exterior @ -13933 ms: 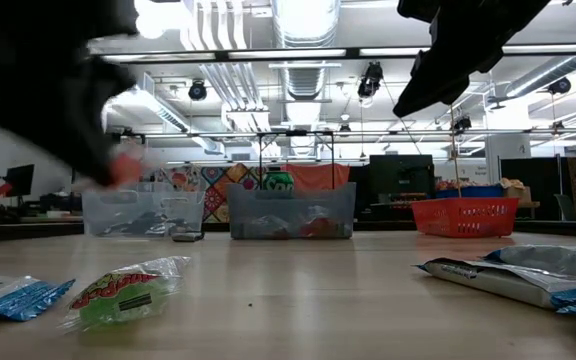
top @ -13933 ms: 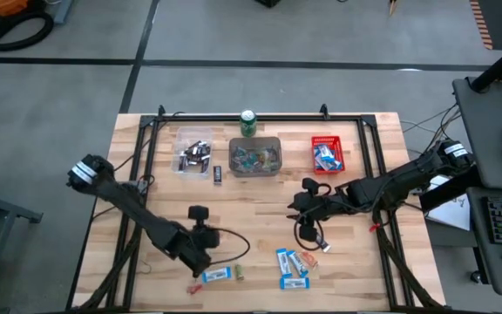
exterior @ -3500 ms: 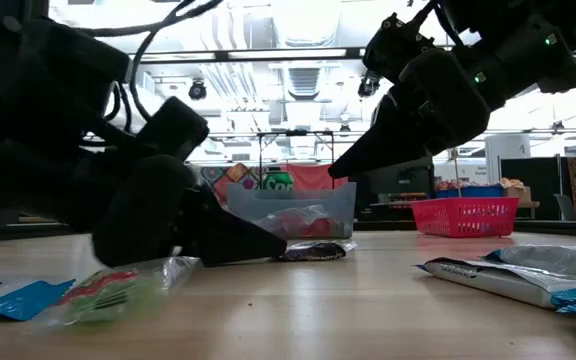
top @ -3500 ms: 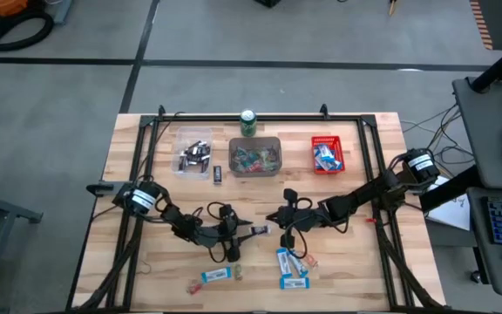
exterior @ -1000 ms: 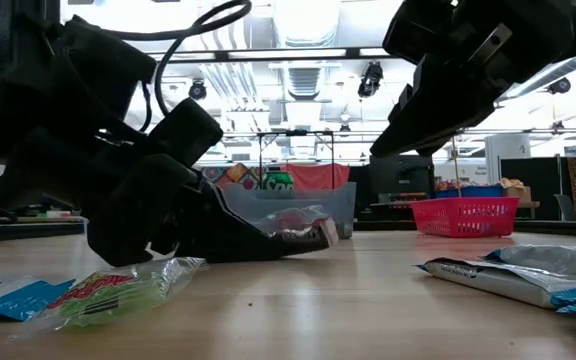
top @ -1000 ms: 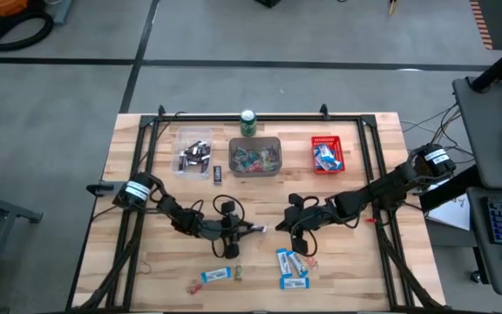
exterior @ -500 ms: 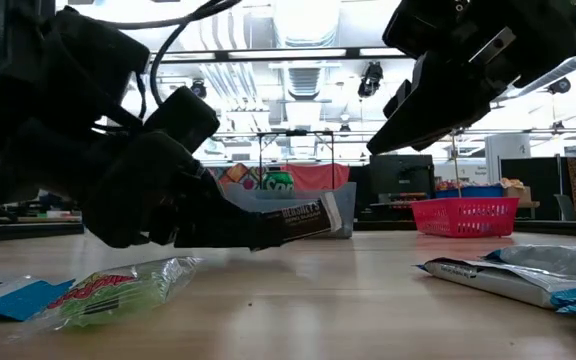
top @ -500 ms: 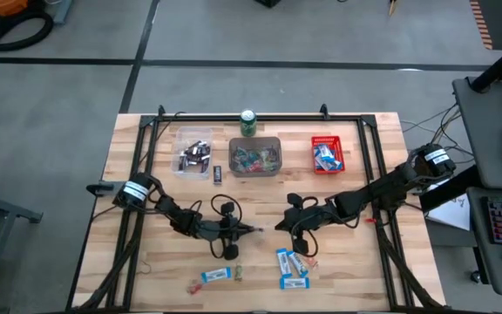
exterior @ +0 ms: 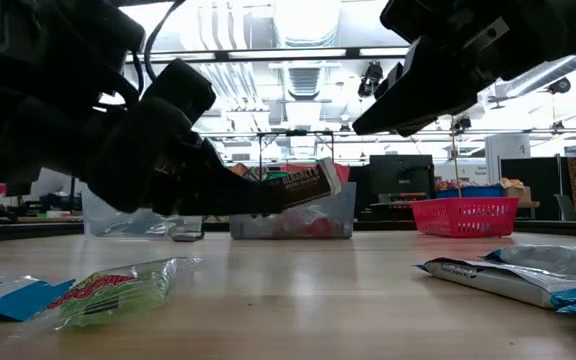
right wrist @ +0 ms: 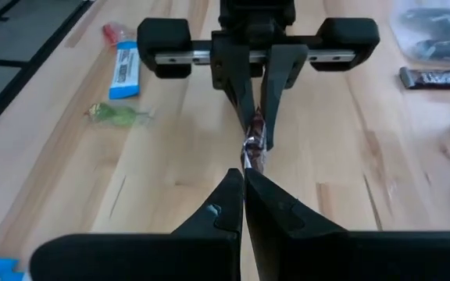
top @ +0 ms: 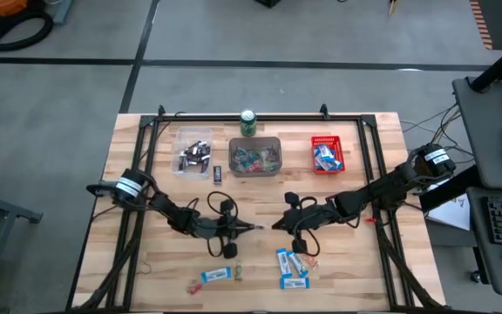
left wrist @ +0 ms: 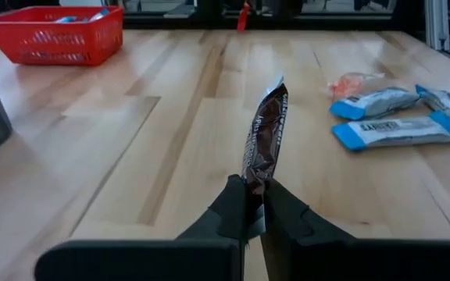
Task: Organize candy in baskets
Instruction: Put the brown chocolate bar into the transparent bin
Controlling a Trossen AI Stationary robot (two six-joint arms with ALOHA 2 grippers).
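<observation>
**Dark bar pinched by left arm, mid-table**

My left gripper (left wrist: 254, 204) is clamped on a dark brown mini bar (left wrist: 266, 136), held clear of the table (top: 364, 253). The bar's long axis runs toward 3 o'clock, straight at my right gripper (right wrist: 244, 181), whose closed fingers stop short of the far end. The clear basket (top: 194, 152) for dark bars lies at 11 o'clock, nearer my left arm. The wrapper looks glossy and crinkled.

clear basket (top: 193, 153) contents perhaps dark bars, wrapper print (left wrist: 260, 140) unreadable

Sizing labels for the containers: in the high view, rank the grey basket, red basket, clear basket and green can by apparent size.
1. grey basket
2. clear basket and red basket, which look alike
3. green can
</observation>
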